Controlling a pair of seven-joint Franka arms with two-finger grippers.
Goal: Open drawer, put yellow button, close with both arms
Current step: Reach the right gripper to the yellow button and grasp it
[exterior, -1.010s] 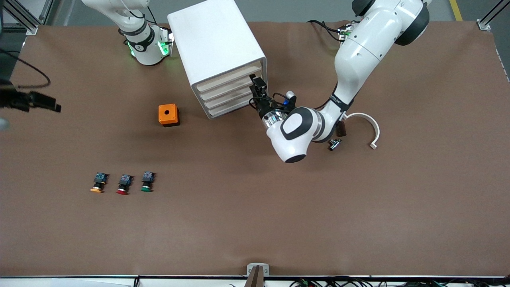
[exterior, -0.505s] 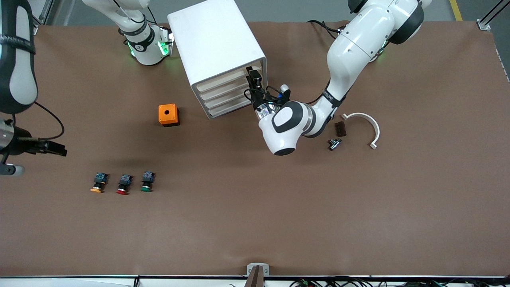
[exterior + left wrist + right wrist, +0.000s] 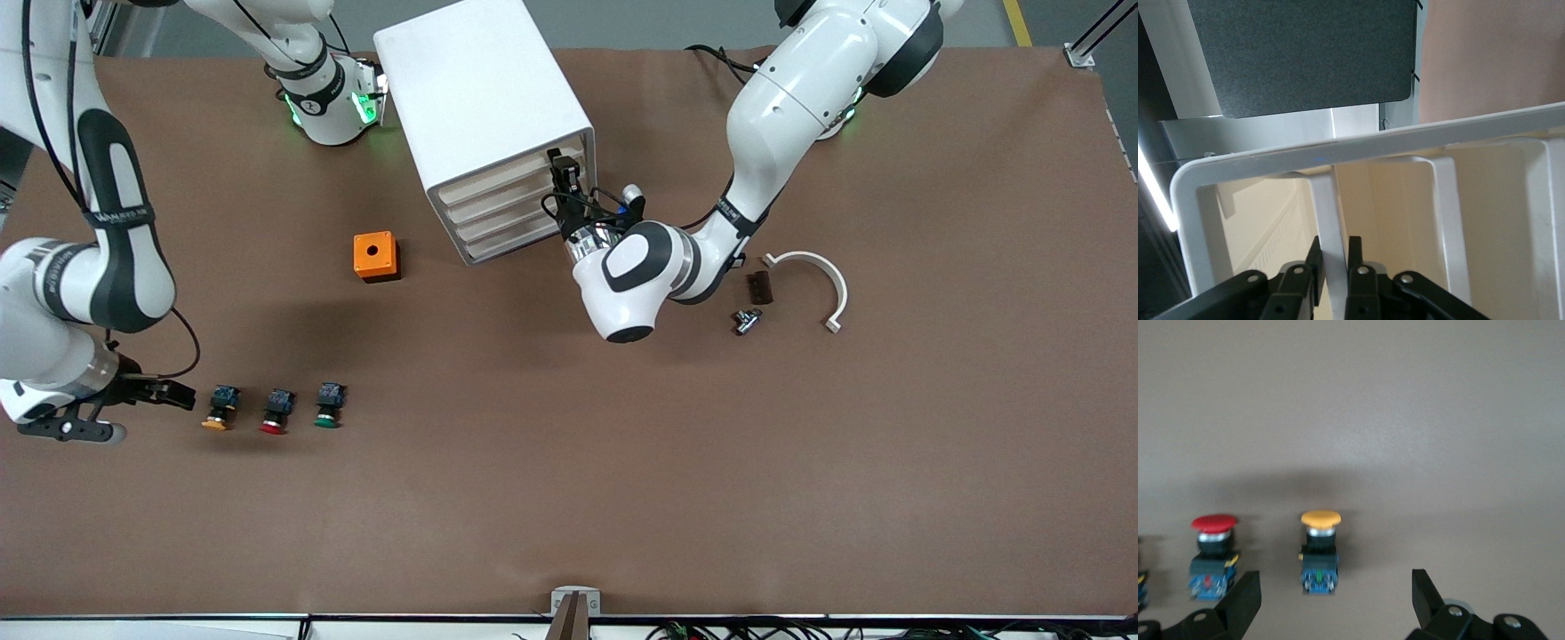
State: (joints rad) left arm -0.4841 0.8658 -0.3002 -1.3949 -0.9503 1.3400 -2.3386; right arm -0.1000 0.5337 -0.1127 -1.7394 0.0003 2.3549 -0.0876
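The white cabinet [image 3: 480,89] stands near the arms' bases, its four drawers facing the front camera. My left gripper [image 3: 562,173] is at the end of the top drawer [image 3: 507,174] nearest the left arm. In the left wrist view it [image 3: 1335,257] is shut on the drawer's thin white front edge [image 3: 1330,213]. The yellow button [image 3: 218,411] lies on the table near the right arm's end. My right gripper [image 3: 180,398] is open, still coming down beside it. In the right wrist view the button [image 3: 1320,550] lies just ahead of the open fingers [image 3: 1335,600], blue block toward them.
A red button [image 3: 277,412] and a green button [image 3: 328,406] lie in a row beside the yellow one. An orange box [image 3: 376,256] sits near the cabinet. A white curved piece [image 3: 813,267], a brown block [image 3: 758,287] and a metal part [image 3: 745,321] lie by the left arm.
My right arm has swung in from the table's end and is coming down beside the yellow button. My left gripper has stayed at the top drawer.
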